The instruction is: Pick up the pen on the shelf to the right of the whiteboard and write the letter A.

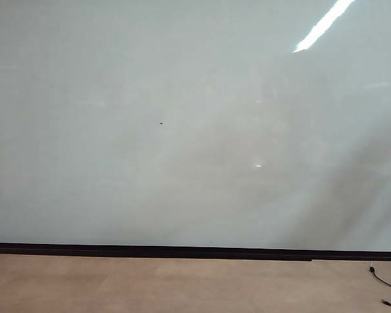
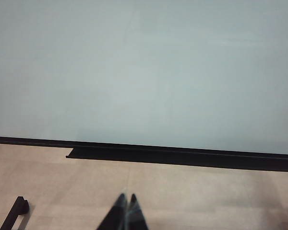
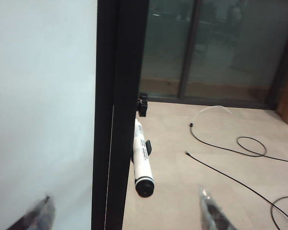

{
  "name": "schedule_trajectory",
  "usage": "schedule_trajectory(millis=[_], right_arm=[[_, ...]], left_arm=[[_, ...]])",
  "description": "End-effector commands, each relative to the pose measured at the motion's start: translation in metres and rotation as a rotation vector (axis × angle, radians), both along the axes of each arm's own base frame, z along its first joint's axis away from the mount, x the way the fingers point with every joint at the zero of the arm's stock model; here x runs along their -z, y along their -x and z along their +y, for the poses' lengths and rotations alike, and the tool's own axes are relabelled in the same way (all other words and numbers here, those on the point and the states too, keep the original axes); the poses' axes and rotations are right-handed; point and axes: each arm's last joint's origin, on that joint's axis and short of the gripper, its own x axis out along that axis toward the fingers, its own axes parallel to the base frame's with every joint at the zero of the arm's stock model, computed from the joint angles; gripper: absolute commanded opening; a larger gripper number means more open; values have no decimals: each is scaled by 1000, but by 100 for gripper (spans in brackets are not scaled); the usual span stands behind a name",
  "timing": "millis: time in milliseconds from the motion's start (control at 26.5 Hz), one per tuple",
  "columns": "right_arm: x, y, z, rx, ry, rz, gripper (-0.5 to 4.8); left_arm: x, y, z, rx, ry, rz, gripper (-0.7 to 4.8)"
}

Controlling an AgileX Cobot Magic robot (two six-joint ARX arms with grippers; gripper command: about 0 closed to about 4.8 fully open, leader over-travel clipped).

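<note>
The right tool (image 3: pixel 125 213) is being held wide, the pen (image 3: pixel 142 160) lying beyond it by the whiteboard (image 3: pixel 43 96) edge; it should be straddled squarely. The left tool (image 2: pixel 126 213), pinched narrow, is being held idle.

Whiteboard (image 1: pixel 182 130): glossy, smooth, pale grey-white, mirrors ceiling light; matt black edge strip (image 1: pixel 182 250). Pen (image 3: pixel 142 160): smooth white plastic, black end. Floor (image 1: pixel 150 283): matt, wood-toned. Left gripper (image 2: pixel 126 211), right gripper (image 3: pixel 125 213): dark fingers.

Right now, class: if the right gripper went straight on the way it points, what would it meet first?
Probably the pen, which sits ahead between the open right gripper's fingertips, beside the whiteboard's black edge. Depth is unclear, so the edge might come first.
</note>
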Motion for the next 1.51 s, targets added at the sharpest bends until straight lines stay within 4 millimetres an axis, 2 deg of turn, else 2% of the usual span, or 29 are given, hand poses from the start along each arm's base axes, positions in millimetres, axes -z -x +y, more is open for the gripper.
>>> schedule_trajectory(millis=[38, 793, 945, 982, 1133, 1322, 1511], right_arm=[[-3, -11, -8, -40, 4, -58, 390], [28, -79, -50, -176, -46, -27, 387], [34, -85, -54, -196, -78, -17, 382], [37, -87, -55, -200, -99, -12, 359], [40, -88, -55, -217, -115, -6, 358], [36, -92, -56, -243, -138, -20, 358], [33, -95, -56, -267, -157, -28, 333]], left_arm=[[-2, 0, 0, 4, -4, -12, -4], [-2, 0, 0, 4, -4, -12, -5], [-2, 0, 0, 4, -4, -12, -5], [-2, 0, 0, 4, -4, -12, -5], [-2, 0, 0, 4, -4, -12, -4], [-2, 0, 0, 4, -4, -12, -4], [-2, 0, 0, 4, -4, -12, -5]])
